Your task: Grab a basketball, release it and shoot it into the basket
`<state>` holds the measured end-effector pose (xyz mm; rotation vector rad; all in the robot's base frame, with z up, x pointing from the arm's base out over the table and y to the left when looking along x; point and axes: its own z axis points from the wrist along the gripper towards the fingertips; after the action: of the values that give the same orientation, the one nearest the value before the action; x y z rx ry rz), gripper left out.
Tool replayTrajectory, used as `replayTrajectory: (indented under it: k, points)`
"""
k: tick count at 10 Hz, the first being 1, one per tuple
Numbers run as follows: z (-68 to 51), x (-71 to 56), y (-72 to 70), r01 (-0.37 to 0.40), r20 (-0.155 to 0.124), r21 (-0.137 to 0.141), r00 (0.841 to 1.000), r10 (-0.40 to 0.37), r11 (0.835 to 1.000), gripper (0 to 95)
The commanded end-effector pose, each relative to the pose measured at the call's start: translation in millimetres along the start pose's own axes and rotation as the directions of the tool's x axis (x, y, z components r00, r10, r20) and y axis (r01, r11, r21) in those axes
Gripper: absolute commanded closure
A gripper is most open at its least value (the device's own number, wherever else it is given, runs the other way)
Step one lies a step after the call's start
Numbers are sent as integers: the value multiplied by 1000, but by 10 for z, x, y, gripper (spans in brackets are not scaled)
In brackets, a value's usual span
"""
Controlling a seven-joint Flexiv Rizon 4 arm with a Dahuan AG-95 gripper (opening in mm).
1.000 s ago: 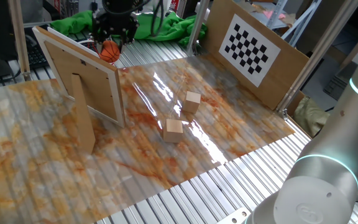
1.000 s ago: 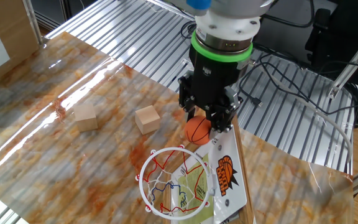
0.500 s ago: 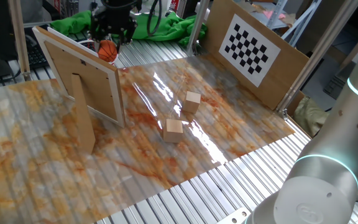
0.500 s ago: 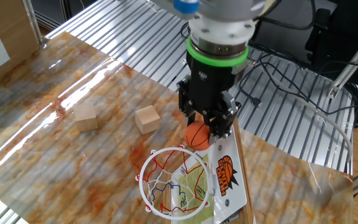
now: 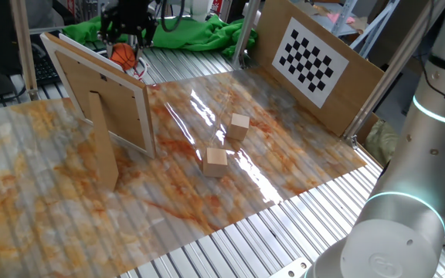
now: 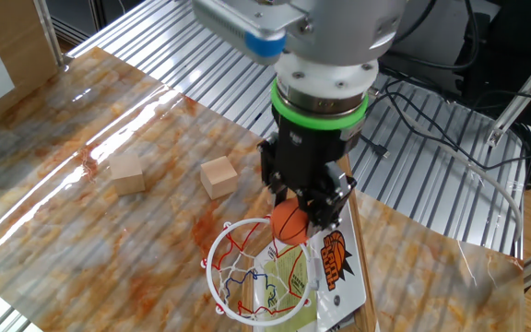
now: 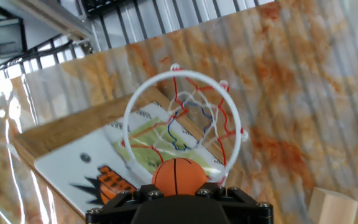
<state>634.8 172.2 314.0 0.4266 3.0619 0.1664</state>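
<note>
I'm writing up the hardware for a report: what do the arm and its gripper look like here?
The arm is built of smooth silver-grey rounded segments with thin glowing cyan rings at its joints. Its wrist is silver with a blue patch and a bright green band below. The gripper is black and blocky, with short black fingers. A black cable is visible along the arm.

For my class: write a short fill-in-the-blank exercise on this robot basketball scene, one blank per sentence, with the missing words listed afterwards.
1. The gripper is shut on the small ______ basketball.
2. The basket is a ring with netting fixed to an upright ______-framed panel.
3. ______ tan wooden cubes lie on the table.
4. The brown board bears a black and white ______ pattern.

Missing words: orange; wood; Two; checkerboard
</note>
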Motion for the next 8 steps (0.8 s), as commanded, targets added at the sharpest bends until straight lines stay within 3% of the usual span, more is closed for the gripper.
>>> replayTrajectory:
  k: [1,8]
  points:
    - [34,-77,10,-5,5,3,1000,5,1000,950]
    - [151,-337,39,-38,-10,1,999,38,999,950]
